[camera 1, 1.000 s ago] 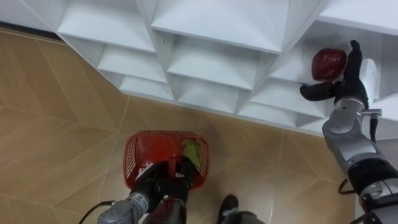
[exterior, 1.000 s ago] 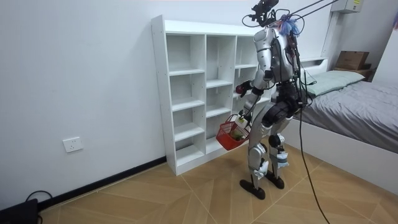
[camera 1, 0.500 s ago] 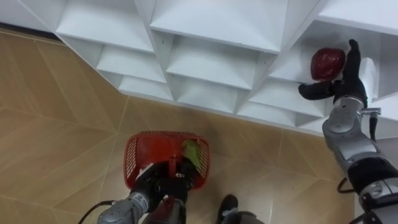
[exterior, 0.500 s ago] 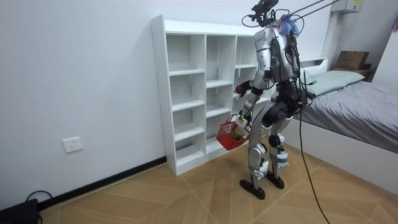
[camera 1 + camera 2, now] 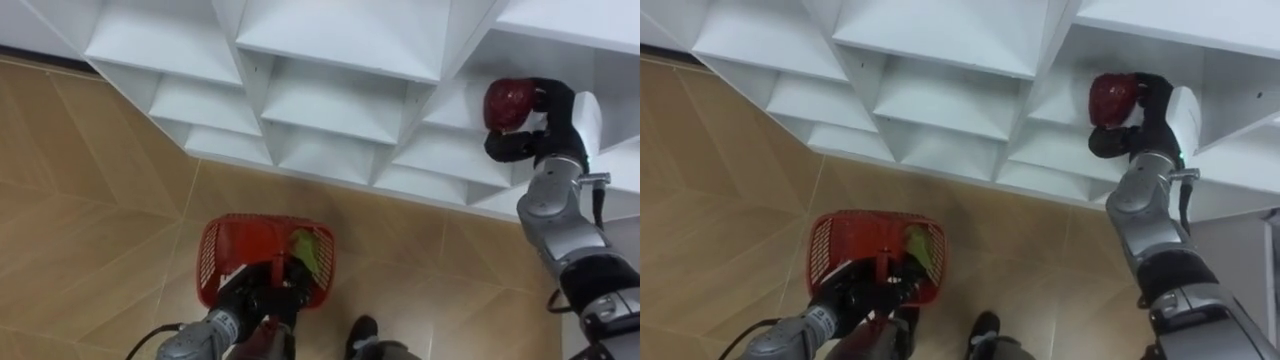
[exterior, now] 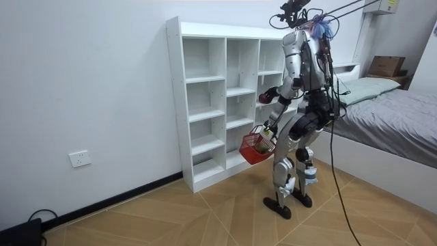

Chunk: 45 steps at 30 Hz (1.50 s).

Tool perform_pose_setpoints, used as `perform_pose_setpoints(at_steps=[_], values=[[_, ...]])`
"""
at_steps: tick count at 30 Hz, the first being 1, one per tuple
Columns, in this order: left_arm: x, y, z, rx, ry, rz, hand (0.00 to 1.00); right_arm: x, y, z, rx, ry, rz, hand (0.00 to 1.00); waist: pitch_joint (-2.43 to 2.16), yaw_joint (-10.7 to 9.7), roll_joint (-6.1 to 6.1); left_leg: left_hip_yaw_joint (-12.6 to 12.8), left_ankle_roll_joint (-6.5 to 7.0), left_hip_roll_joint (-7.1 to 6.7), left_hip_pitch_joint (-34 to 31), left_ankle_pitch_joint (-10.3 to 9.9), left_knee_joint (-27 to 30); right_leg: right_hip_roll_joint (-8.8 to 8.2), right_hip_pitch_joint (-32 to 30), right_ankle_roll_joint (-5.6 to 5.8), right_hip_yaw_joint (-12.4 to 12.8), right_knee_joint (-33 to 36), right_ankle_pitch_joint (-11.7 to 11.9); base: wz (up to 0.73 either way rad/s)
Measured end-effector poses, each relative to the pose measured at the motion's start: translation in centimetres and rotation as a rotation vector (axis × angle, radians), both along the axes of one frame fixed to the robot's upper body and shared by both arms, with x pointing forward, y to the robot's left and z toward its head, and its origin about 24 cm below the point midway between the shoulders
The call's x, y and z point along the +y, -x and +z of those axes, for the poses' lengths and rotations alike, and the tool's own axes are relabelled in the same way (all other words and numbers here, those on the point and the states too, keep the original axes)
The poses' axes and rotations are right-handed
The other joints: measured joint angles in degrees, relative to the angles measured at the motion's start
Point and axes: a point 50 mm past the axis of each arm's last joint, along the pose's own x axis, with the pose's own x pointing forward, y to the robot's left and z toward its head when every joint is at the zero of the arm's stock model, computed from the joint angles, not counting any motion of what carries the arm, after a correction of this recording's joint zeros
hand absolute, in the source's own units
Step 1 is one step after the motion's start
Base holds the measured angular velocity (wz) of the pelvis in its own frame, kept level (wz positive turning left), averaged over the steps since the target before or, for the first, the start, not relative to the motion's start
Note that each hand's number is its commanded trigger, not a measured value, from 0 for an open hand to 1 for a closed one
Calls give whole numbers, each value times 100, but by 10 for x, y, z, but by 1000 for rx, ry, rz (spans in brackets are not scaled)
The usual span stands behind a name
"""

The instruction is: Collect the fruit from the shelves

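Wrapping a red fruit (image 5: 507, 103) in the closet (image 5: 330, 100), the right hand (image 5: 558, 110) is curling its fingers round it — the left hand (image 5: 262, 298) is clutching the basket (image 5: 222, 255), a green fruit (image 5: 308, 248) inside; dropping remains.

At the upper right of the frame, the right hand (image 5: 548, 112), whose fingers were straight beside the red fruit (image 5: 507, 103), has now curled them round it.
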Motion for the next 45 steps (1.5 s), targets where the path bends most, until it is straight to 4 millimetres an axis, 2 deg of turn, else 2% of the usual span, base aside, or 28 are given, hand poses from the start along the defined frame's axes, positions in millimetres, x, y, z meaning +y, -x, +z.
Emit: perform_pose_setpoints(at_steps=[7,24,25,27,28,45], values=[[0,0,0,1,0,1,100,1,-1,1,-5,-4,5,100,-5,39,15,1,-54,70,-3,55,-43,82,4,-68,-9,-77,62,-2],[-3,1,-1,5,-11,-3,100,4,-2,0,18,-27,44,100,-5,9,34,18,-73,60,2,83,-169,89,-6,-71,-21,-164,61,0],[-4,1,-1,6,-11,-4,100,4,-2,0,18,-27,45,93,-4,8,34,18,-72,60,2,84,-169,89,-6,-71,-21,-166,61,0],[-4,1,-1,6,-11,-4,100,4,-2,0,19,-27,45,19,-3,9,32,18,-71,60,2,85,-170,89,-6,-70,-21,-167,61,0],[-4,1,-1,6,-11,-4,100,4,-2,0,19,-28,46,0,-2,9,31,18,-70,60,2,86,-171,89,-6,-70,-21,-168,61,0],[-2,0,-1,2,-30,3,100,7,-5,5,-5,-29,62,0,21,-62,28,15,-68,75,-16,86,-224,117,6,-58,-32,-281,96,0]])
